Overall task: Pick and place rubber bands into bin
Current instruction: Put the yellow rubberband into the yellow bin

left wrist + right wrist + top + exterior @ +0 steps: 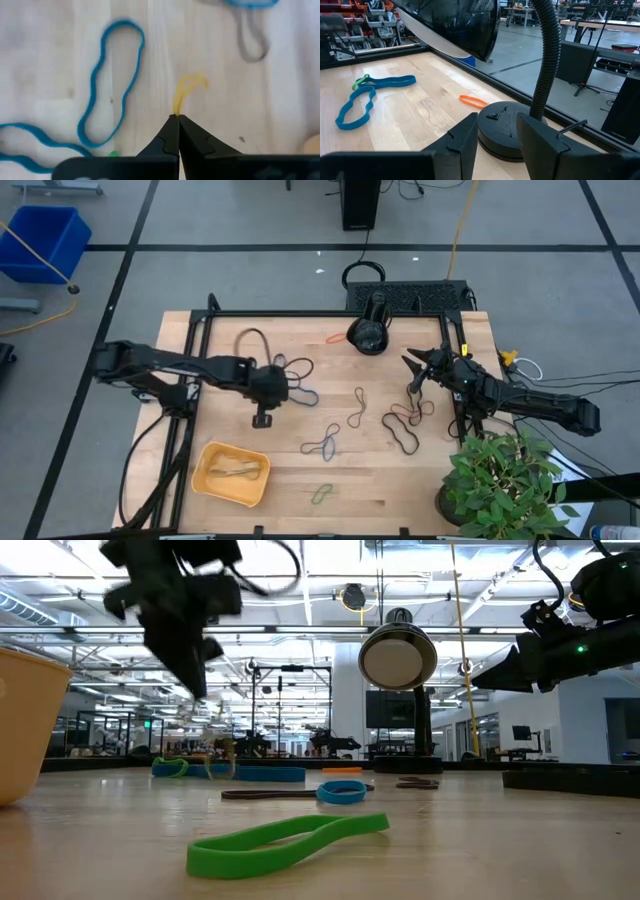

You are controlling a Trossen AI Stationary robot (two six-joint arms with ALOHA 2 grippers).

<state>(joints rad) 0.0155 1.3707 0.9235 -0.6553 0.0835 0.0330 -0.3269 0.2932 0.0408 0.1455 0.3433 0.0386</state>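
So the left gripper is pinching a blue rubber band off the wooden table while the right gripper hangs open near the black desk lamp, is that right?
Not quite: the left gripper is shut on a thin yellow rubber band, not a blue one, as the left wrist view shows. The blue bands lie untouched on the wooden table. The right gripper does hang open near the black desk lamp.

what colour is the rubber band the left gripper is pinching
Yellow. The left gripper is shut on a thin yellow rubber band, clearest in the left wrist view.

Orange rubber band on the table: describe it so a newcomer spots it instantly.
Start at the black desk lamp at the far edge of the wooden table. Just left of its round base lies the orange rubber band, alone on bare wood. It is the only orange band; the others lie nearer mid-table.
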